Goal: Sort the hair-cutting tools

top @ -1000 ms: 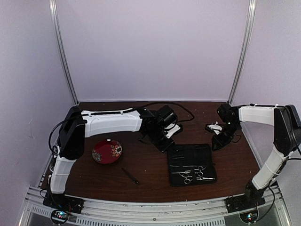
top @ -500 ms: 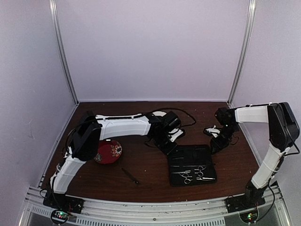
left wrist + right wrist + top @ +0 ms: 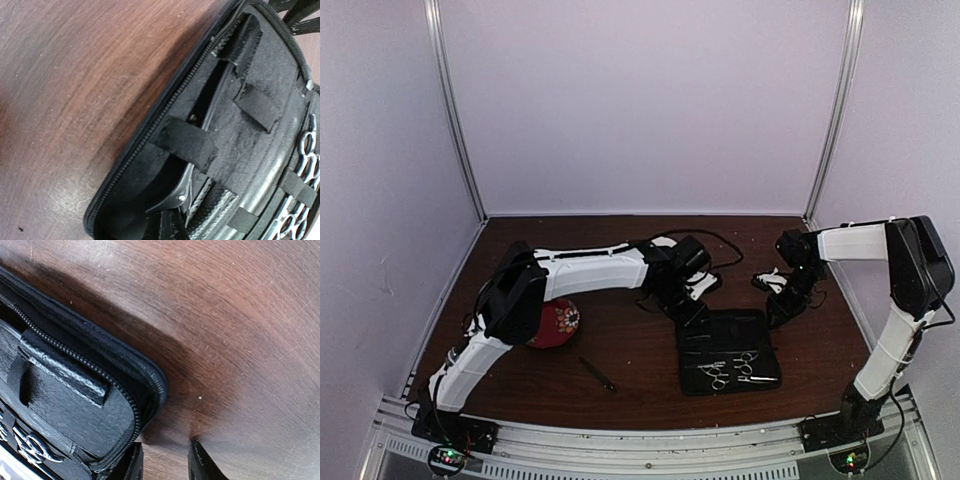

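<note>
Two silver scissors (image 3: 720, 376) (image 3: 748, 367) lie strapped in the near half of the open black case (image 3: 728, 330); their ring handles show in the left wrist view (image 3: 306, 150) and the right wrist view (image 3: 31, 447). The thin black stick tool (image 3: 598, 374) lies on the table left of the case. My left gripper (image 3: 693, 308) (image 3: 172, 222) is shut, low over the case's far left corner, above a dark flat tool with a silver rivet (image 3: 182, 196) tucked under the straps. My right gripper (image 3: 778, 310) (image 3: 165, 465) is open at the case's far right corner, only bare table between its fingers.
The red patterned plate (image 3: 560, 322) sits at the left, partly hidden under my left arm. A black cable (image 3: 715, 243) runs along my left arm and loops past its wrist. Purple walls and metal posts close in the back and sides.
My left arm has stretched right, bringing its shut gripper from behind the case down over the far left corner. The right gripper has edged a little closer to the far right corner.
</note>
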